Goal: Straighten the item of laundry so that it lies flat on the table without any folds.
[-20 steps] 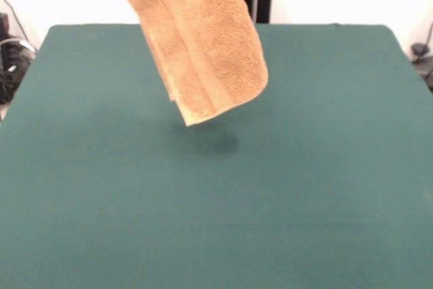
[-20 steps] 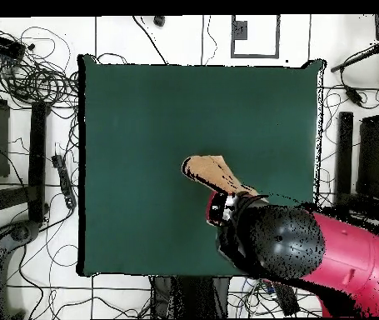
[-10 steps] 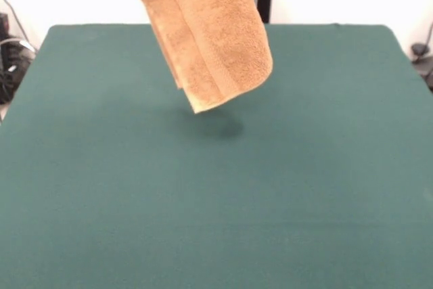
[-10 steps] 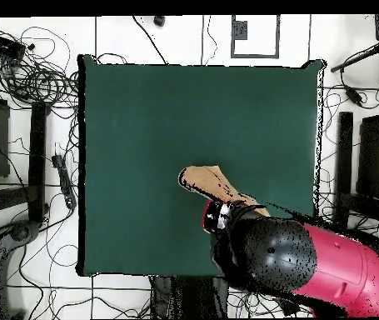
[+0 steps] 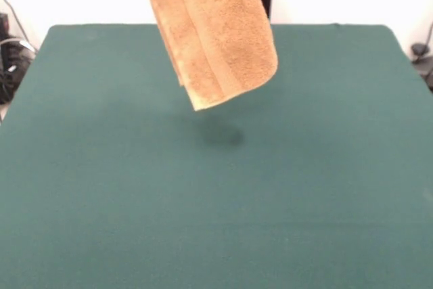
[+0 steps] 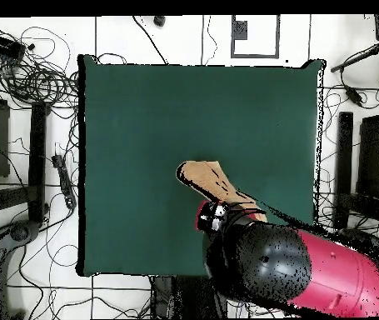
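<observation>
- Nowhere near done yet: towel (image 5: 213, 38) hanging in the air, doubled over on itself, lower edge clear of the tabletop (image 5: 216, 221) with a dark shadow on the green cloth right underneath.
- Woven band visible near the bottom hem in the front view, running slantwise since the whole thing dangles at a tilt. No tag spotted from here.
- From overhead, just a tan strip of towel (image 6: 213, 183) poking out toward the middle of the tabletop (image 6: 142, 125), the rest tucked under the red and black arm (image 6: 309, 275).
- Left to do, judging by this: get it down onto the cloth, open up the fold, and smooth it until flat with nothing doubled. So basically all of the actual straightening.
- Pincer: honestly can't tell. Cropped off the top of the front view, and buried under the arm's bulk from above. Probably clamped on the towel's upper end, given that it's hanging there, but the contact itself is out of sight, so no call on how wide it stands.
- Nothing else on the green cloth, so plenty of room to lay it out.
</observation>
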Robot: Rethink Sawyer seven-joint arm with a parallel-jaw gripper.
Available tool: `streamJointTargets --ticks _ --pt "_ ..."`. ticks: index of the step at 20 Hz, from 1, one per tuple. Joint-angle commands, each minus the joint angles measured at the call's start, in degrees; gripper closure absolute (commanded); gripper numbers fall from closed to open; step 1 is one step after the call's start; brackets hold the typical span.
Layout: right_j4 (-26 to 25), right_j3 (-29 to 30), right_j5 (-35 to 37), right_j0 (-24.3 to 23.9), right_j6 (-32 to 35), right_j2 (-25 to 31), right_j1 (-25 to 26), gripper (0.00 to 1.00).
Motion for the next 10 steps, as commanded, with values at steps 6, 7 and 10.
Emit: streamJointTargets --ticks 6,7,10 --pt "1.48 10.57 -9.09 6.30 9.62 -2.38 2.13 1.00" --pt "1.79 11.07 -9.68 6.33 9.20 -2.53 2.08 1.00" --pt "2.32 12.04 -10.73 6.50 8.55 -2.85 1.84 1.00"
